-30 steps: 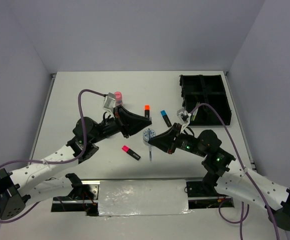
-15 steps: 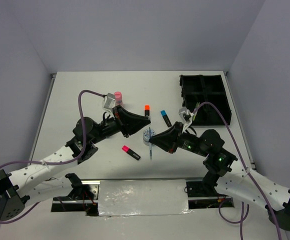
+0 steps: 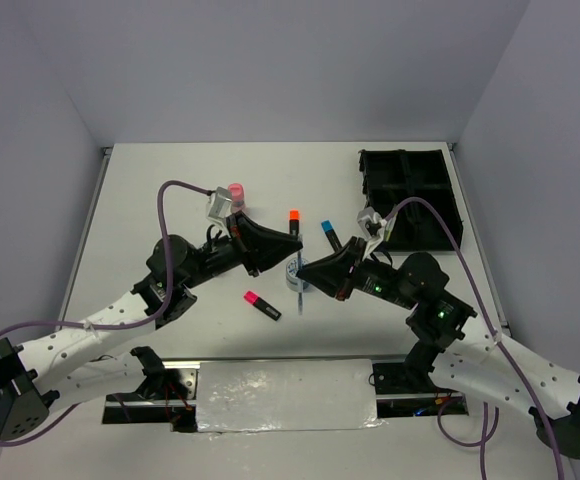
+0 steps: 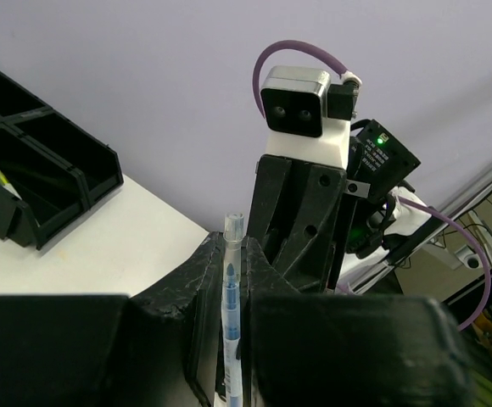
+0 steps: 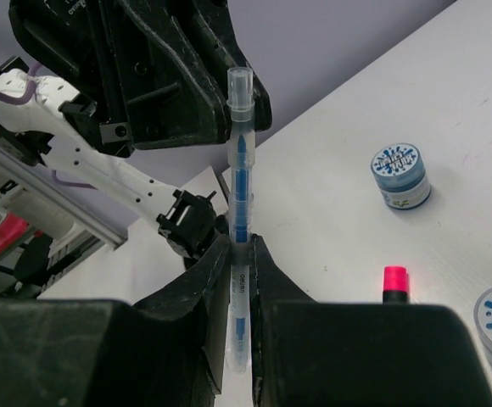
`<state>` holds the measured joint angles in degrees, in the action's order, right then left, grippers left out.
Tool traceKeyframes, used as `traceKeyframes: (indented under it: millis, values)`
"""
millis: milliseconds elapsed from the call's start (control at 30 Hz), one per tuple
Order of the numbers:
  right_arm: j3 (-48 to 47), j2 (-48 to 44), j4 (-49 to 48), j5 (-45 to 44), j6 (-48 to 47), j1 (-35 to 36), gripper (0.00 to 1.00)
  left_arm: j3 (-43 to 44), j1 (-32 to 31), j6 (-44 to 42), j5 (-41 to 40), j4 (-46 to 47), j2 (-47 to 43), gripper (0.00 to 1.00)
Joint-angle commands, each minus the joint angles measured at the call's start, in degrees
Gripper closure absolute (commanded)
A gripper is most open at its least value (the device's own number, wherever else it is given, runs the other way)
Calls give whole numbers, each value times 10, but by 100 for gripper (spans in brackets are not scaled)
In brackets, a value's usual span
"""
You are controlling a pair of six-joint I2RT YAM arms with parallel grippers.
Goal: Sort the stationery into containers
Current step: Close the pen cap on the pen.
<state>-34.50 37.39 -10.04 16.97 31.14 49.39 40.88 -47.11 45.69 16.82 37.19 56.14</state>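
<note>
A pale pen [image 5: 239, 170] stands over mid-table, pinched near the middle of its shaft by the right gripper [image 5: 239, 243] and clamped from the opposite side by the left gripper [image 4: 232, 254], with a pink highlighter [image 3: 262, 305] at 8 o'clock and the tray [image 3: 410, 200] at 2 o'clock.

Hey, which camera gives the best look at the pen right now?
Right wrist: the pen stands there nearly full length, pinched by the right gripper. Left wrist shows only its upper part, between the fingers of the left gripper. The top view shows just a thin blue sliver between the two grippers.
</note>
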Motion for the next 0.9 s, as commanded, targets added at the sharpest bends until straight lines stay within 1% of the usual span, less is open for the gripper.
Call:
traceKeyframes:
  millis: [0,233,333,433,500,533,567,600,633,700,733,800,833,867]
  values:
    - [-35,5,-9,-10,-16,5,100,6,-6,9,5,28,0,100]
    - [-70,6,12,-48,-39,5,100,-7,-17,3,0,19,2,100]
    - [-93,9,23,-62,-55,5,100,-11,-18,-9,-2,6,1,100]
    - [-129,24,49,-79,-74,5,100,2,-23,-28,-3,-29,2,100]
    - [-144,38,47,-67,-80,5,100,5,-25,-35,-9,-49,0,91]
    - [-148,44,45,-60,-85,5,100,7,-25,-35,-11,-53,0,75]
    - [-151,49,42,-42,-87,5,100,11,-25,-36,-13,-56,-2,65]
    - [-150,58,42,-35,-90,5,100,17,-27,-38,-14,-56,-4,48]
    - [-149,59,42,-31,-90,5,100,21,-28,-39,-20,-61,-6,44]
    - [-141,59,38,-23,-89,5,100,30,-29,-48,-30,-80,-10,43]
    - [-138,60,36,-22,-87,5,100,38,-30,-52,-42,-85,-14,47]
    - [-136,61,38,-17,-86,5,100,45,-29,-57,-47,-91,-16,57]
    - [-136,61,38,-15,-85,5,100,53,-29,-60,-46,-93,-16,68]
    - [-136,63,41,-14,-85,5,100,57,-29,-61,-50,-95,-16,75]
